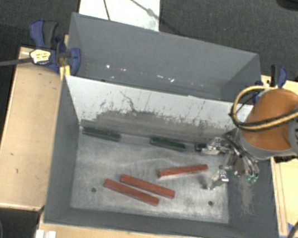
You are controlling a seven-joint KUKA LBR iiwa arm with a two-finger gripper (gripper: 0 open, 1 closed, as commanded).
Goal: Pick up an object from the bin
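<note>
My gripper [214,166] hangs low at the right side of the bin, open, with one fingertip [210,149] near the back wall and the other [216,183] close to the floor. A red-brown bar [183,171] lies slanted on the floor, and its right end reaches up to the gap between the fingers. I see nothing gripped between them. Two more red-brown bars [147,186] [131,192] lie side by side, further left and nearer the front.
Dark green bars [101,133] [167,143] lie along the foot of the back wall, one close to my upper finger. The bin's right wall slopes up just behind the gripper. Bare floor lies at the left.
</note>
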